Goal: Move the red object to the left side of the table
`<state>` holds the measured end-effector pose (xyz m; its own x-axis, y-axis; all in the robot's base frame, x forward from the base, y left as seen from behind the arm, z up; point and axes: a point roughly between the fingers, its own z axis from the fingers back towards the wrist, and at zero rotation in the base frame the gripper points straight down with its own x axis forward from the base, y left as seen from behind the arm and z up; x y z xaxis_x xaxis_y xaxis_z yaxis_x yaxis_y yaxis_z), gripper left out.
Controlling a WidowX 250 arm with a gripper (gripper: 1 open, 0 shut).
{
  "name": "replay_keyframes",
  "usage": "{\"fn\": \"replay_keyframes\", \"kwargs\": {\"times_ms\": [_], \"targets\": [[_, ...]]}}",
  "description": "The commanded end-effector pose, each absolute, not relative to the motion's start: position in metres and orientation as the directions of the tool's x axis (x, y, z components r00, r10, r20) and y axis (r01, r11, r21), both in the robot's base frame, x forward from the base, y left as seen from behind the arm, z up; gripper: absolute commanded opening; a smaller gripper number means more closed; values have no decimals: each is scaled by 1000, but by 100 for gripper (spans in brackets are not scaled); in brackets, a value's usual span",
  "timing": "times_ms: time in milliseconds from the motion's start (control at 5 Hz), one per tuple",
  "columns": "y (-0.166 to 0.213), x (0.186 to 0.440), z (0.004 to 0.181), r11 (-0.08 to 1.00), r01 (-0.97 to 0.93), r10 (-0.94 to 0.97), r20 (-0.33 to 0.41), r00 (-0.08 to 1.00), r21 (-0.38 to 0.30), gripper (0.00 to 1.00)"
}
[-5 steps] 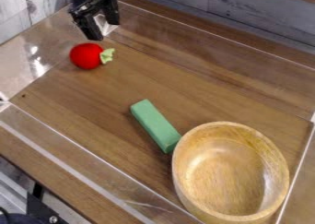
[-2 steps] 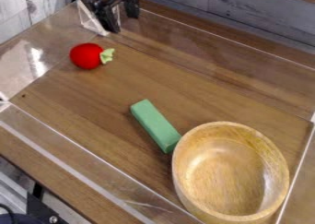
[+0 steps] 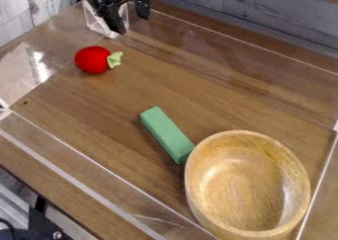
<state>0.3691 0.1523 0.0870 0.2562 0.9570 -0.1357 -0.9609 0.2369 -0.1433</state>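
1. The black robot claw is hanging at the top-left corner of the view, above the far end of the brown wood-grain table; its upper part is being cut off by the picture edge.
2. Claw state: cannot tell. The fingers are showing as a dark cluster, and whether they are apart or together is not readable. Nothing is visibly sitting between them.
3. The small round glossy red toy fruit is lying on the tabletop, below the claw and slightly to its left in the picture, clearly apart from it and not touching it.
4. Its pale green leafy stem is pointing right, away from the clear acrylic wall running along the table's left edge. The fruit is sitting near that wall.
5. The green rectangular block is lying flat and diagonal near the middle of the table, well apart from the claw, down and to the right of it.
6. The round light wooden bowl is sitting upright at the bottom right, farthest from the claw. The block's lower end is reaching just beside the bowl's rim; whether they are touching cannot be told.
7. The bowl's inside is showing bare wood.
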Motion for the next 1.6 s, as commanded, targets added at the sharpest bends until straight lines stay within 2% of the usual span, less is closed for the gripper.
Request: {"fn": "replay_keyframes", "kwargs": {"times_ms": [0, 400, 600, 800, 1200, 1400], "targets": [[148, 372, 124, 291, -931, 950, -49, 309, -222, 100], [146, 371, 143, 248, -944, 965, -34, 262, -217, 100], [157, 374, 133, 303, -929, 947, -38, 318, -212, 0], [173, 372, 118, 336, -920, 934, -57, 354, -200, 0], [188, 372, 89, 278, -944, 951, -89, 297, -179, 0], [193, 373, 77, 290, -941, 947, -90, 309, -173, 100]]}}
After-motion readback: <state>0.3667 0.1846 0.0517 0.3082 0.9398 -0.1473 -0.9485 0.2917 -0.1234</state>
